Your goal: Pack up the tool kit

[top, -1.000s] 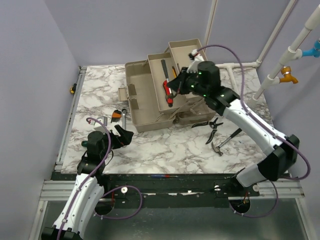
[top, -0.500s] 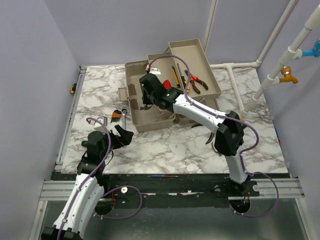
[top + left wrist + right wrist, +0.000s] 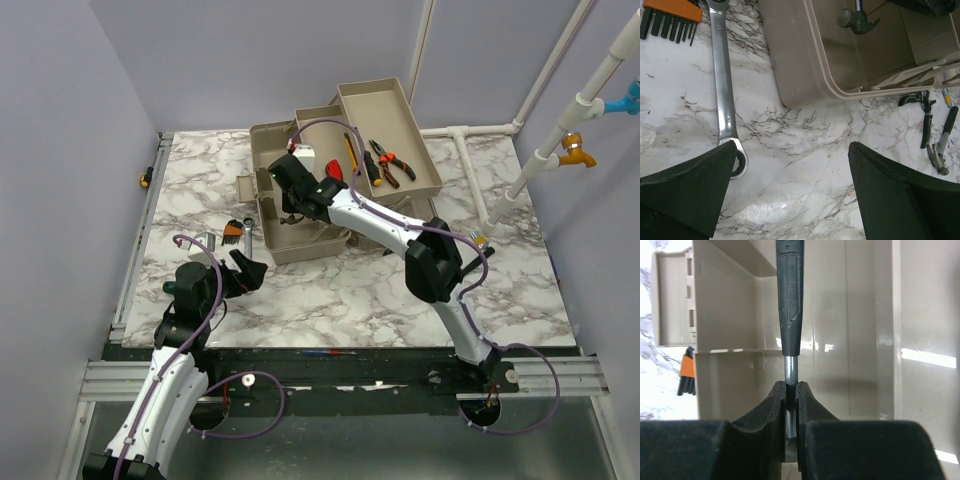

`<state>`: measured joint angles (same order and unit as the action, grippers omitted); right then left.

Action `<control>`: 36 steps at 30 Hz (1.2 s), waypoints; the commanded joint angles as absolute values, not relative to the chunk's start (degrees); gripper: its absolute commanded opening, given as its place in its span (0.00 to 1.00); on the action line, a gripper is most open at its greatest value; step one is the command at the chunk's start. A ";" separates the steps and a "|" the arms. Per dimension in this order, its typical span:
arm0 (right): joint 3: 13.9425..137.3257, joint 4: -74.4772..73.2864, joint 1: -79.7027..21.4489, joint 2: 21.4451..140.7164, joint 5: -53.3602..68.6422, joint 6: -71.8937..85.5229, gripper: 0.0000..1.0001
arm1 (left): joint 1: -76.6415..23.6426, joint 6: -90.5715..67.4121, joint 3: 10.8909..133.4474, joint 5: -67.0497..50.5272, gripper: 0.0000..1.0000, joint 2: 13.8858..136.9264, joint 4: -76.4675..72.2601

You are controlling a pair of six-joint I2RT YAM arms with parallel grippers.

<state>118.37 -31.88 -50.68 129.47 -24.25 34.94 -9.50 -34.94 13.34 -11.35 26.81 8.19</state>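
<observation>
- Two arms work over a marble-patterned table [image 3: 330,290]. The toolbox [image 3: 300,240] stands open toward the far side with its trays folded out.
- The right gripper [image 3: 791,390] is over the box's main compartment. It is clenched on the bare steel shaft of a black-handled tool [image 3: 790,300], whose grip points away from the wrist camera along the beige wall.
- A hammer head [image 3: 857,20] shows inside that compartment (whether it belongs to the held tool cannot be told).
- The left gripper [image 3: 792,150] hangs over the table near the box's front corner, fingers spread wide and holding nothing.
- Just beyond its left finger lies a wrench [image 3: 722,75]. A set of hex keys [image 3: 670,15] in an orange holder sits beside the wrench's far end.
- On the table beside the box lie dark pliers [image 3: 926,120] and a claw hammer [image 3: 942,140], side by side and apart from the box wall.
- The fold-out trays hold a red cutter [image 3: 330,165], a yellow screwdriver [image 3: 349,148] and orange-handled pliers [image 3: 388,165].
</observation>
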 commanded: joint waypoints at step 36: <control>66.98 -38.20 -51.61 66.69 -35.96 43.28 0.58 | -9.58 -34.27 12.70 -12.46 0.96 26.41 6.79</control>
<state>74.48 -31.86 -51.33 76.49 -24.25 36.40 -9.50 -34.94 13.30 -11.38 26.55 8.16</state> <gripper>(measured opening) 0.548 0.960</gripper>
